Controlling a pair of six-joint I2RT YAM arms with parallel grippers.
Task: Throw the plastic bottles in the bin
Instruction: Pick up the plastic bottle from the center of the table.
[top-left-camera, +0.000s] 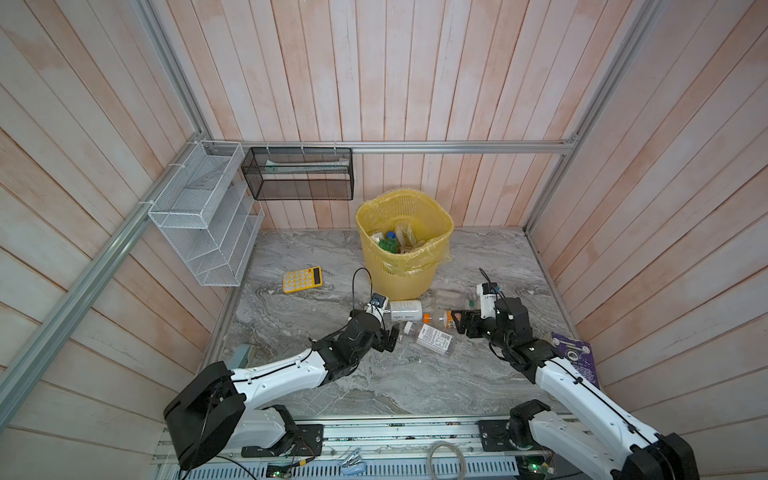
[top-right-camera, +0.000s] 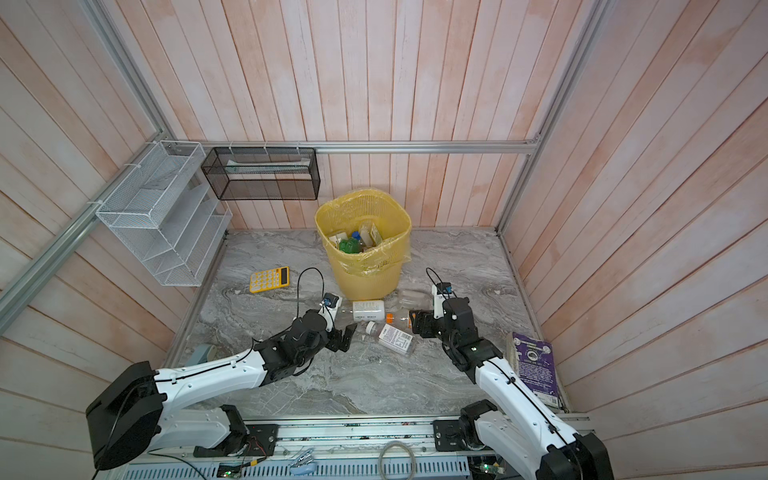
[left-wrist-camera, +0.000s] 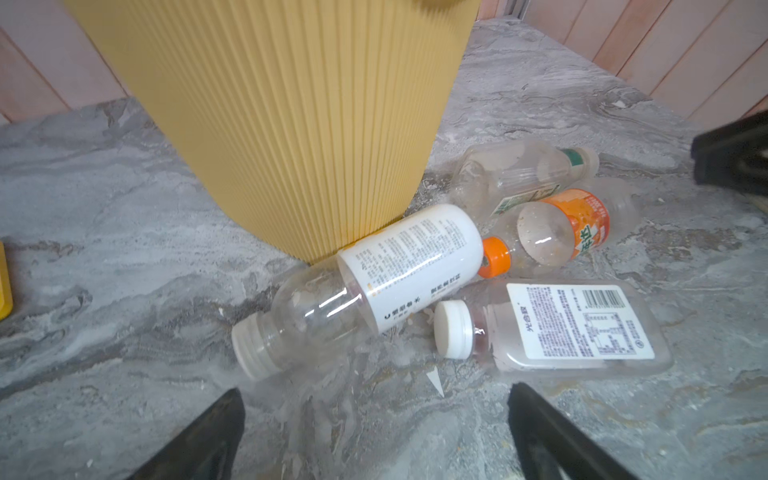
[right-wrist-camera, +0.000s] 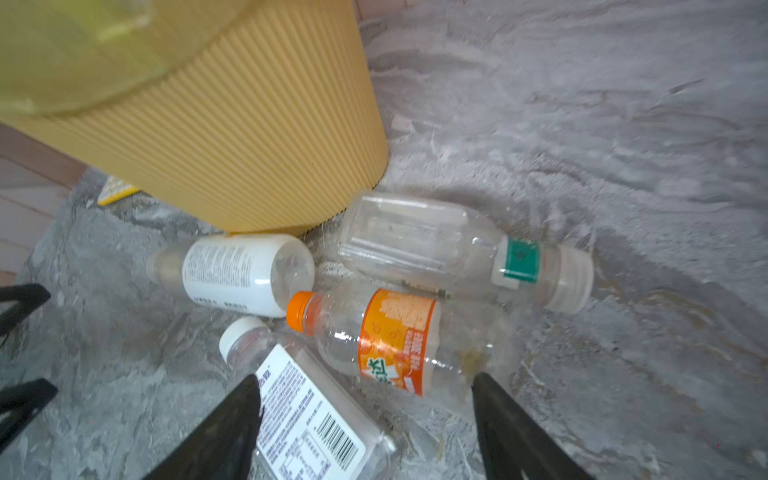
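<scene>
Several plastic bottles lie on their sides on the marble table just in front of the yellow bin (top-left-camera: 399, 282). They are a white-labelled one (top-left-camera: 405, 311), an orange-capped one (top-left-camera: 438, 319), a flat one with a white cap and barcode label (top-left-camera: 432, 338), and a clear one with a green band (top-left-camera: 451, 297). More bottles, one of them green (top-left-camera: 388, 245), rest inside the bin. My left gripper (left-wrist-camera: 376, 390) stands open, a little short of the white-labelled bottle (left-wrist-camera: 411, 257). My right gripper (right-wrist-camera: 365, 377) is open above the orange-capped bottle (right-wrist-camera: 395, 340), one finger over the flat bottle (right-wrist-camera: 307, 419).
A yellow calculator (top-left-camera: 302, 279) lies left of the bin. A white mesh rack (top-left-camera: 203, 216) and a black mesh rack (top-left-camera: 299, 174) hang on the walls at the back left. A purple book (top-left-camera: 575, 357) lies by the right wall. Wooden walls close in three sides.
</scene>
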